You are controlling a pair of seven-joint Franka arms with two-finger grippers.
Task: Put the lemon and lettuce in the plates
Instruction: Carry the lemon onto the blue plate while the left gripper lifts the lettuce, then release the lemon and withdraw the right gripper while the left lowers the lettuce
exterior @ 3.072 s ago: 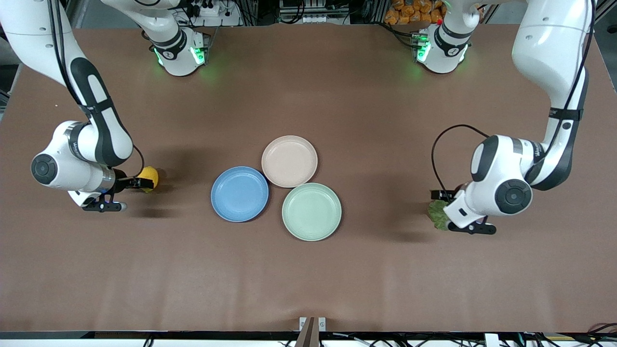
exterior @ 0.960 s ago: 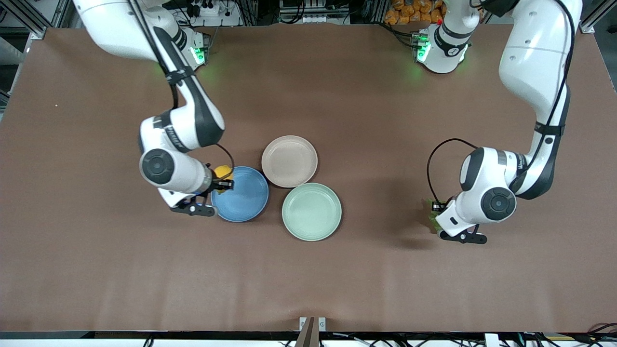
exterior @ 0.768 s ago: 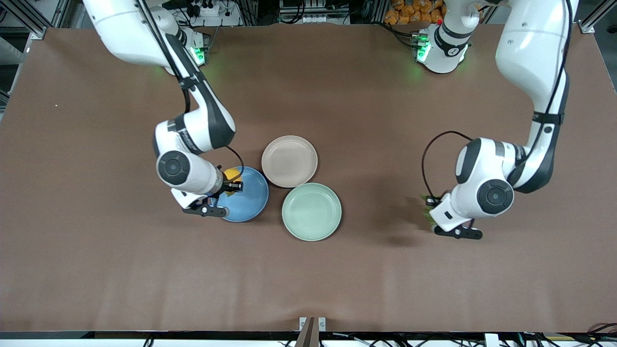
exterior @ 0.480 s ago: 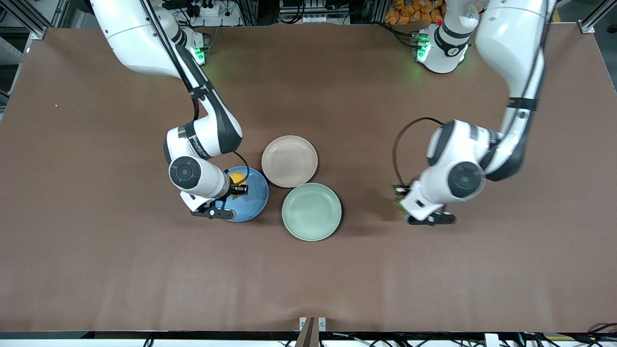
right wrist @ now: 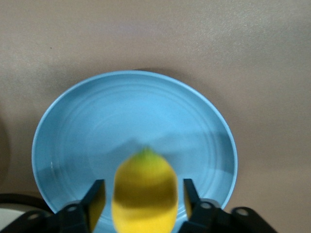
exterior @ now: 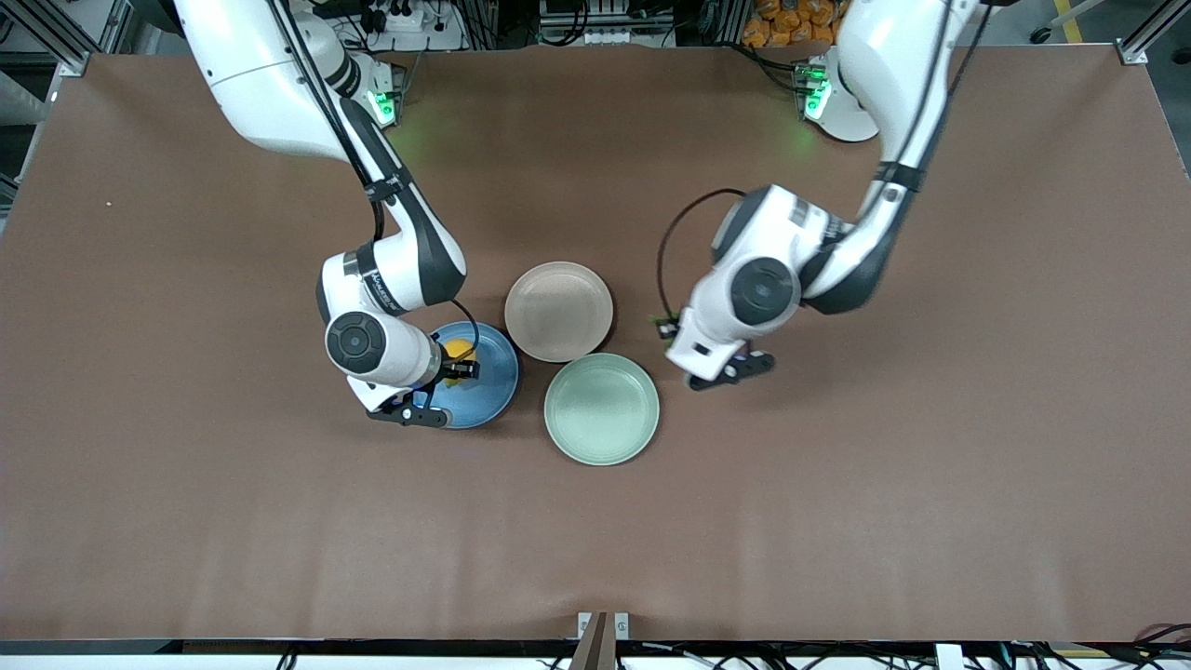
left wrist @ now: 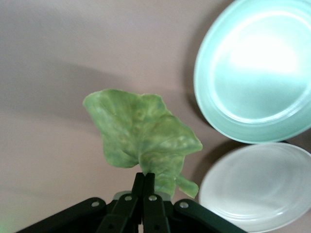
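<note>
Mint-green plate [exterior: 601,408] lies nearest you on the brown worktop [exterior: 837,521], and it is not one of the targets, so leave it bare. Just farther back, toward the right arm's end, sits the blue plate [exterior: 484,386]. Your right hand [exterior: 456,365] hangs over it, opening around the lemon [right wrist: 145,194] to let it go, the pointed tip aimed at the plate's middle, so the release should drop it inside the rim. Toward the left arm's end, your left hand [left wrist: 144,187] is pinched together on the stem of the lettuce [left wrist: 142,136], letting the leaf dangle free over bare worktop beside the plates. Farthest back is the beige-pink plate [exterior: 558,311], empty and probably the leaf's destination.
</note>
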